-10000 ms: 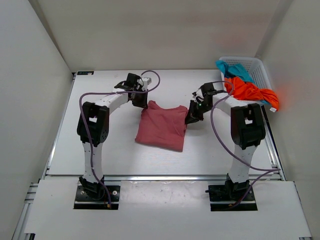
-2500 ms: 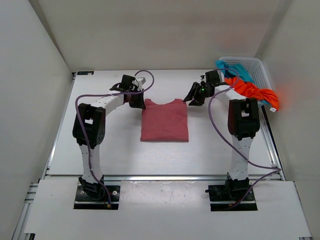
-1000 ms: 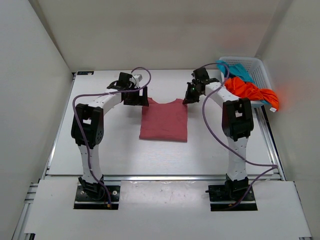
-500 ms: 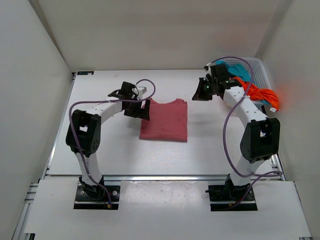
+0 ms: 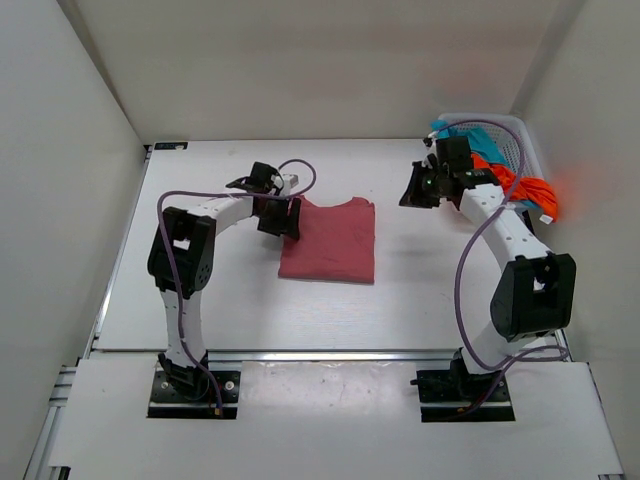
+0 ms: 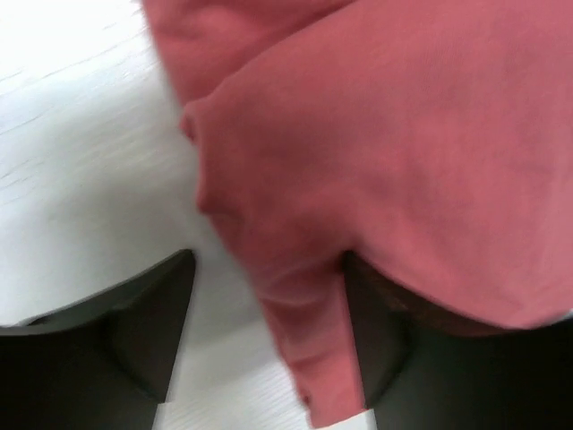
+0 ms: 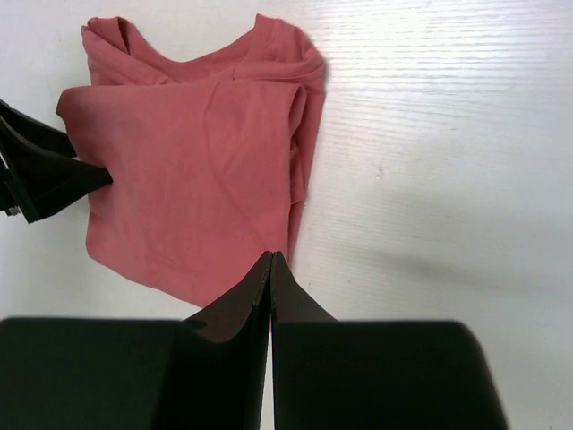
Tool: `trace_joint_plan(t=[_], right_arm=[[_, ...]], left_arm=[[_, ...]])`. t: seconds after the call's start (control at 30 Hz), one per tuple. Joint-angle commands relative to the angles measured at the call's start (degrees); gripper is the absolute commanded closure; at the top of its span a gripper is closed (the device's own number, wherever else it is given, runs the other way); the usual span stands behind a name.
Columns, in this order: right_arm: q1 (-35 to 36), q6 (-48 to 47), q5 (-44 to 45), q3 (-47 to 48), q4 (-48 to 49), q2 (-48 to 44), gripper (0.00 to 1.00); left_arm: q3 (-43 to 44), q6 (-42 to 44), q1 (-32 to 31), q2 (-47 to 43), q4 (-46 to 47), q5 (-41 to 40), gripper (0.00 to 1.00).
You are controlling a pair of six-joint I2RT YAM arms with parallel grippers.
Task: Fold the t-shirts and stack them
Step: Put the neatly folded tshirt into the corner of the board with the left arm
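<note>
No legible text, brand, number or sign is found in any view. A small white tag (image 5: 547, 217) is seen at the edge of the orange t-shirt (image 5: 500, 182), but it is too small for any print to be read. A dark strip (image 5: 170, 146) is seen at the far left corner of the table (image 5: 200, 300); it cannot be told whether anything is written on it.
</note>
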Motion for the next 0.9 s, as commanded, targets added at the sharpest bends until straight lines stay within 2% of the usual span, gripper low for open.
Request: trace_joint_plan(t=[0.0,0.07,0.1,0.17,0.27,0.4,0.53,0.7,0.87], right_arm=[[-0.8,-0.3,1.4,1.7,-0.1,-1.8,0.97],[-1.2,-0.2,2.4,1.6,-0.7,-2.0,0.97],[-1.0,-0.1,3.4,1.3,-0.8,-2.6,0.97],[-1.2,0.5,4.4,0.5,-0.7,-3.6,0.97],[-1.1,1.1,5.1,-1.7,-0.2,-6.1,0.97],[-2.0,1.8,6.6,-3.7,0.4,-8.4,0.97],[-1.9,1.5,7.8,-5.7,1.4,-10.7,0.97],[-1.7,0.8,9.4,-5.4,0.6,-11.7,0.97],[-0.8,-0.4,10.4,-3.5,-0.7,-11.0,0.96]], left_arm=[[0.9,-1.2,0.1,4.0,-2.0,3.2,0.31],[1.8,-1.1,1.3,4.7,-2.2,5.7,0.51],[2.2,-1.1,1.4,5.6,-2.3,6.8,0.57],[4.0,-2.5,2.6,6.6,-2.8,9.5,0.79],[6.2,-2.9,3.6,7.3,-2.4,10.6,1.0],[9.2,-1.6,5.7,6.5,-3.1,7.2,1.0],[13.4,0.2,11.2,6.3,-4.9,3.9,1.0],[17.5,5.4,18.5,6.9,-5.6,-3.9,1.0],[20.8,11.7,22.8,8.9,-4.5,-13.1,1.0]])
